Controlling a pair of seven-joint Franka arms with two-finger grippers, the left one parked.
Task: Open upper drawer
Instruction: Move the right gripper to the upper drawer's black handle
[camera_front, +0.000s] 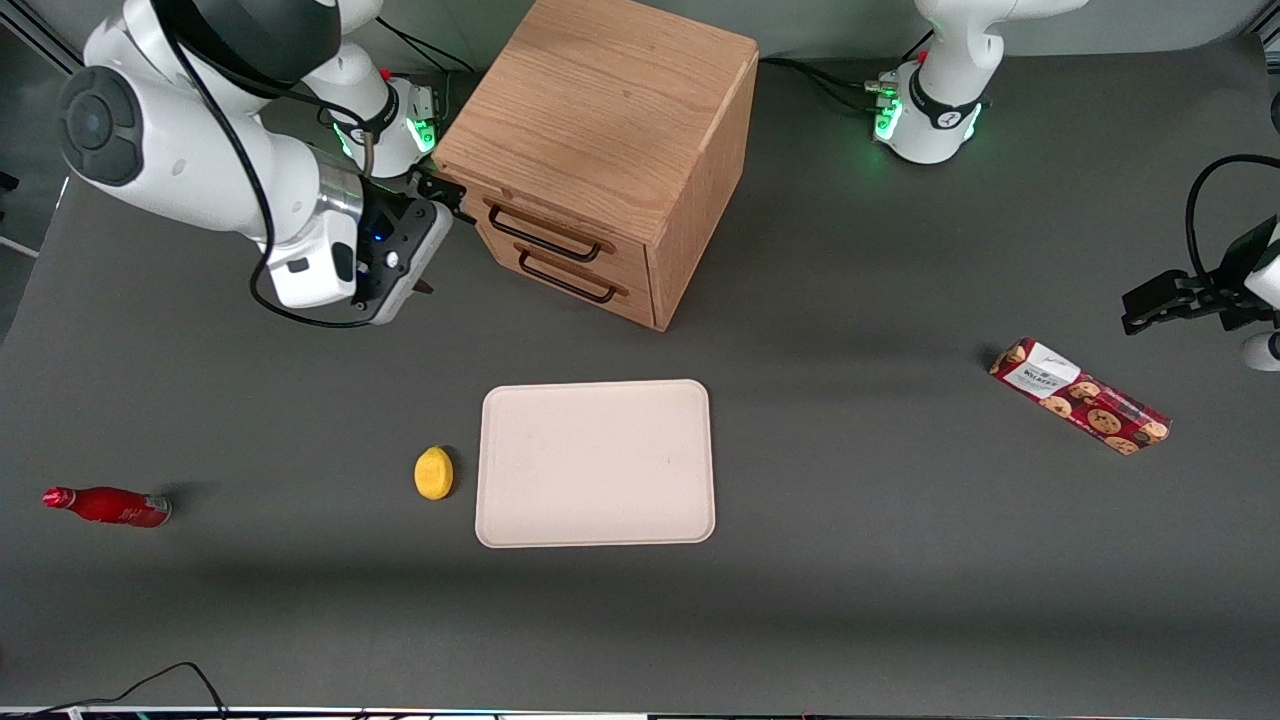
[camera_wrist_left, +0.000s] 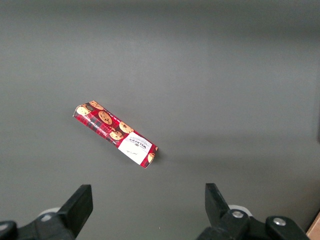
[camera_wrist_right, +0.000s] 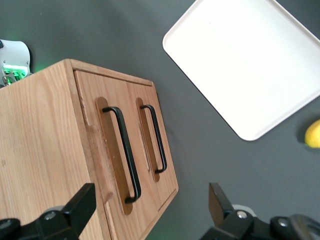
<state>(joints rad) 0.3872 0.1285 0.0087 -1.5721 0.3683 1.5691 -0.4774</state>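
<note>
The gripper (camera_wrist_right: 150, 207) is held just in front of the cabinet (camera_front: 600, 110), jaws spread wide, nothing gripped or touched. The upper drawer (camera_wrist_right: 107, 150) is seen shut, flush with the lower one.

gripper (camera_front: 440, 235): fingertips mostly tucked under its own body in front view
cabinet (camera_wrist_right: 60, 150): cut off by the wrist frame edge
lemon (camera_wrist_right: 313, 134): half cropped

The only print I can read is the brand "Walkers" on the white label of the red cookie box (camera_wrist_left: 115, 135), which lies well apart from my gripper (camera_front: 437, 240), toward the parked arm's end (smaller lines beneath it stay illegible). The red bottle (camera_front: 108, 506) carries white marking I cannot make out.
</note>
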